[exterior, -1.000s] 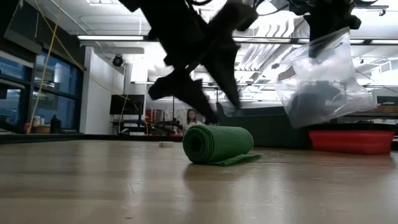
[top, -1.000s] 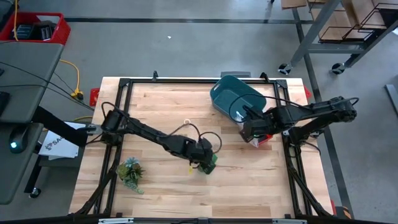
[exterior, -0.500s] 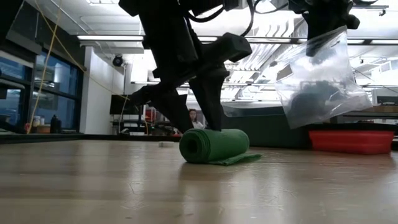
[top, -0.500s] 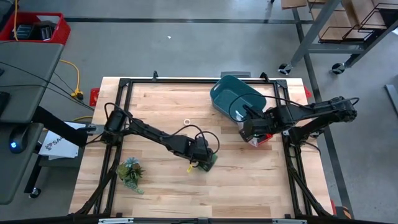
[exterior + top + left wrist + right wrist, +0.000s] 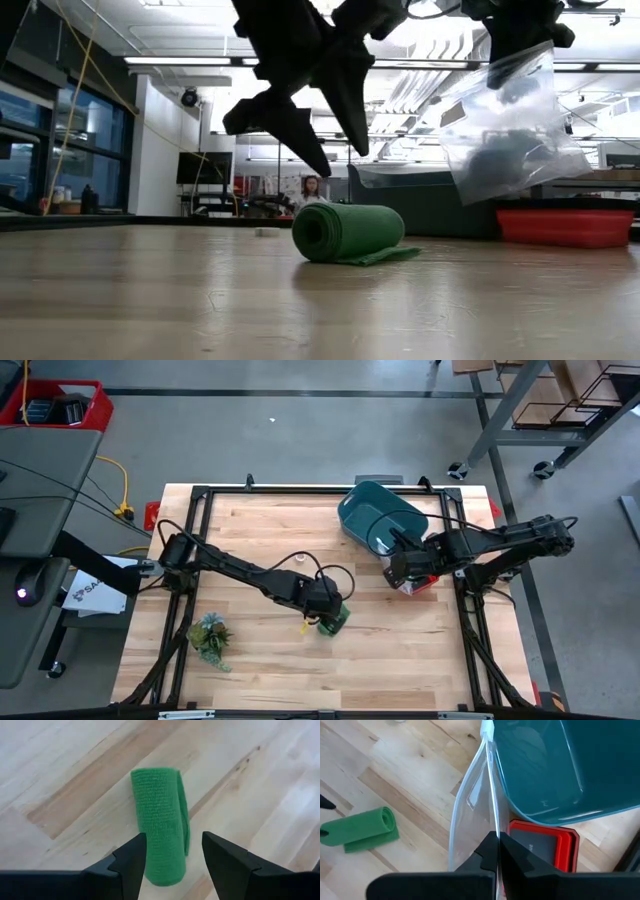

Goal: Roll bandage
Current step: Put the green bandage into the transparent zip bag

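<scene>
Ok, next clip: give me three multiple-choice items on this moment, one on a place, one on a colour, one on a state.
1. Where is the bandage?
A. lying on the table
B. inside the bin
C. lifted in the air

2. What colour is the bin?
A. yellow
B. teal
C. white

3. What is the right claw doing?
A. hanging open
B. shut on the bandage
C. shut on a clear plastic bag

Answers:
1 A, the low view shows the roll resting on the wood, with the open left claw above it.
2 B, the high view shows a teal tub.
3 C, the right wrist view shows the bag's edge pinched between its fingers.
</scene>
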Motion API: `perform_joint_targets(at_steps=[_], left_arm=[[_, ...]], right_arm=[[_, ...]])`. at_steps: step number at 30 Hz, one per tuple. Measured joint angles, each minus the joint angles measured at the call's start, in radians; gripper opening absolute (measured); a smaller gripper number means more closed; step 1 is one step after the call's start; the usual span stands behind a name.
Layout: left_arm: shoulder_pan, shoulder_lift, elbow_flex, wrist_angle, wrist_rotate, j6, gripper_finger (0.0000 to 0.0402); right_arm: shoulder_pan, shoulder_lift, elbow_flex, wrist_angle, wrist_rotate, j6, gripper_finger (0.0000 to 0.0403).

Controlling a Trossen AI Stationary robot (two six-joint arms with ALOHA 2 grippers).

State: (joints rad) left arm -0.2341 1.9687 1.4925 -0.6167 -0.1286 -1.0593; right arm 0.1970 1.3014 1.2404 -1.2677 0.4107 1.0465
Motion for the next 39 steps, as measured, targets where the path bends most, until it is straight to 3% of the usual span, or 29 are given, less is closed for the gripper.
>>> perform_joint_targets(at_steps=[6, 17, 21, 25, 39], left_arm=[[0.013, 0.000, 0.000, 0.065, 0.049, 0.096, 0.0199], [0.025, 0.000, 0.000, 0.054, 0.040, 0.115, 0.0319], [0.008, 0.000, -0.003, 0.035, 0.059, 0.110, 0.0322], [-0.028, 0.010, -0.041, 0.040, -0.044, 0.121, 0.0321], [-0.037, 0.076, -0.058, 0.140, -0.020, 0.074, 0.0320]], right_arm=[[0.000, 0.000, 0.000, 0.011, 0.001, 0.000, 0.0000], [0.000, 0.000, 0.000, 0.011, 0.002, -0.010, 0.0000], [0.000, 0.000, 0.000, 0.011, 0.002, -0.016, 0.0000], [0.000, 0.000, 0.000, 0.010, 0.003, -0.017, 0.0000], [0.000, 0.001, 0.001, 0.017, 0.000, -0.027, 0.0000]])
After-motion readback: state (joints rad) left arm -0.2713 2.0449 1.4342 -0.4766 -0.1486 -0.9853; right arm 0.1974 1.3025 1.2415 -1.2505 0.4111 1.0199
